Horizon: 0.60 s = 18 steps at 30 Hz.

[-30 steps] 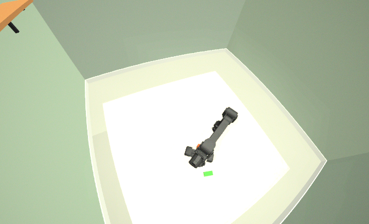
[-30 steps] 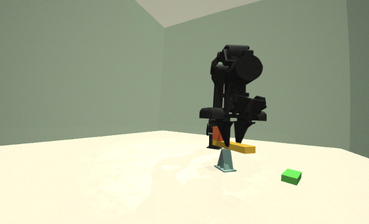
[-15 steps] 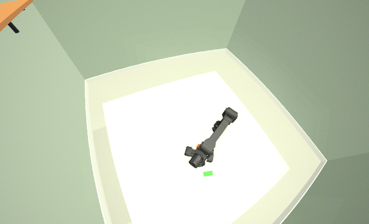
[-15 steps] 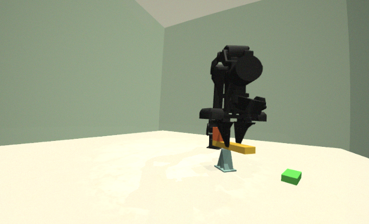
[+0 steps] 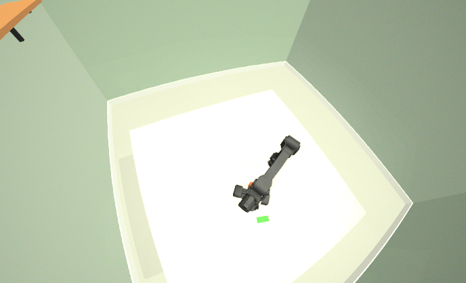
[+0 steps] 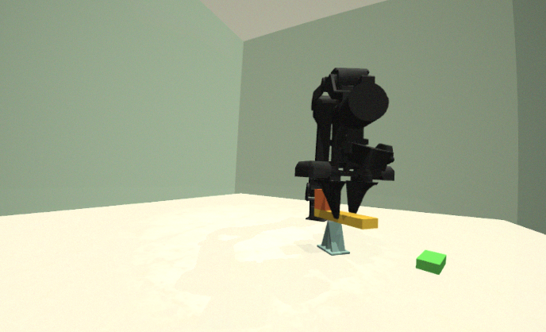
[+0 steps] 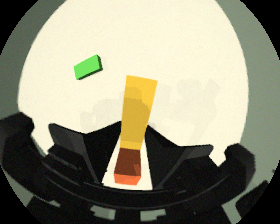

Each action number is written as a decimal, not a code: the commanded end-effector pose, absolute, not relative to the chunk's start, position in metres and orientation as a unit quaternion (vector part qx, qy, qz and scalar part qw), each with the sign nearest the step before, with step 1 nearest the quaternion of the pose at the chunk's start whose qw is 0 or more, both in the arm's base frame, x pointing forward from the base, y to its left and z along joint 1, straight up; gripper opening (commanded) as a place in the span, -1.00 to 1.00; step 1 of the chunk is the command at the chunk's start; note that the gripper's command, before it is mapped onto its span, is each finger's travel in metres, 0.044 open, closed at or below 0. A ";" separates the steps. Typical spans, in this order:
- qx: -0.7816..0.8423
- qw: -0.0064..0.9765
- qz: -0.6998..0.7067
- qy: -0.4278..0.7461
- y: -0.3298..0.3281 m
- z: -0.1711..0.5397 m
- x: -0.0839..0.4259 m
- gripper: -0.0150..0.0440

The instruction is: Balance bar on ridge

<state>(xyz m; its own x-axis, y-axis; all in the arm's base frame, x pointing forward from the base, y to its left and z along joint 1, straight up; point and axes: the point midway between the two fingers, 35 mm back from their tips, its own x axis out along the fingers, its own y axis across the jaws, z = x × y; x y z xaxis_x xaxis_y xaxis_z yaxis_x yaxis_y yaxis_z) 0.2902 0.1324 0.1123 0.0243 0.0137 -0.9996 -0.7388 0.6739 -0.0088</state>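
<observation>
My gripper (image 6: 344, 214) (image 7: 134, 128) is shut on the yellow bar (image 6: 368, 222) (image 7: 140, 102), one finger on each side. The bar is clear of the table and looks about level. An orange-red block (image 5: 250, 184) (image 6: 321, 198) (image 7: 127, 162) stands on one end of the bar; the other end is bare. The grey-blue ridge (image 6: 335, 239) stands on the table under the bar. Its top meets the bar's lower edge in the exterior view; whether they touch I cannot tell. In the top view the arm hides the fingers, the bar and the ridge.
A green block (image 5: 262, 219) (image 6: 430, 262) (image 7: 88, 67) lies on the table, apart from the ridge, off beyond the bar's bare end and to one side. The arm's base stands behind the gripper in the exterior view. An orange slab (image 5: 3, 21) is at the far upper left.
</observation>
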 end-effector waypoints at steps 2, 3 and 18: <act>-0.284 0.658 0.284 0.637 0.132 0.112 0.291 -0.49; -0.284 0.658 0.284 0.637 0.132 0.112 0.291 -0.49; -0.284 0.658 0.284 0.637 0.132 0.110 0.291 -0.49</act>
<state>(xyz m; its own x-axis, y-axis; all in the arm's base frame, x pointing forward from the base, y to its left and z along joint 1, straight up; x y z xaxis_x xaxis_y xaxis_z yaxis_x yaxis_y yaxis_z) 0.2901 0.1321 0.1110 0.0244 0.0129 -0.9996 -0.7386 0.6741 -0.0094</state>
